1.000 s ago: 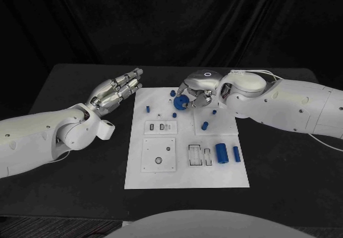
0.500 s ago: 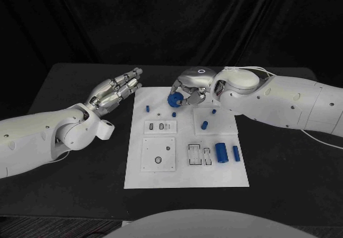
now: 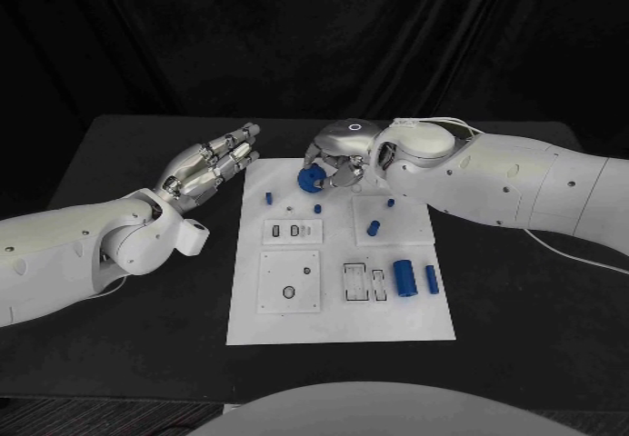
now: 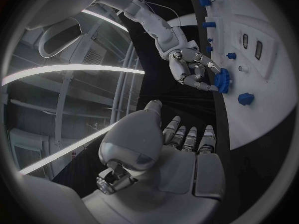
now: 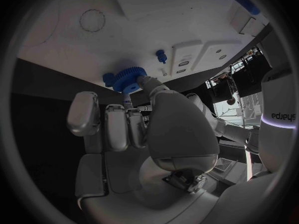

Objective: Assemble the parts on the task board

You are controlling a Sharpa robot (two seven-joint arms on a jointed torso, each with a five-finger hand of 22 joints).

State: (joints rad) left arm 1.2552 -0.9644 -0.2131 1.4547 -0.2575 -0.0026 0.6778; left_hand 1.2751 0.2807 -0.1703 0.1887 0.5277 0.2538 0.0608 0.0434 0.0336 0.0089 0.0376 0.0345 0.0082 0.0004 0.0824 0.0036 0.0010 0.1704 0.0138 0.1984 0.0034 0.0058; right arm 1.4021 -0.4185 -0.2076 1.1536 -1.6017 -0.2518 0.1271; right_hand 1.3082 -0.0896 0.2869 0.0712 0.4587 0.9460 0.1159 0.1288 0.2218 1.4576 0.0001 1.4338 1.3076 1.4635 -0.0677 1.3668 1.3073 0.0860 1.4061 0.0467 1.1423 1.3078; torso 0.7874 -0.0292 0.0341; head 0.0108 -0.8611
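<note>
Black table, white task board point(image 3: 341, 318): your right hand point(image 3: 338, 165) pinches a blue gear point(image 3: 311, 180); misalignment could drop it. Left hand point(image 3: 210, 168) open, empty.

blue gear point(image 3: 308, 181) | toothed, held aloft | task board point(image 3: 341, 318) far end

You're looking at a robotics lab test cell: black curtains hang behind a black table point(image 3: 524, 300) that carries a white task board point(image 3: 341, 318), and long ceiling strip lights point(image 4: 69, 74) run high above that table.
</note>
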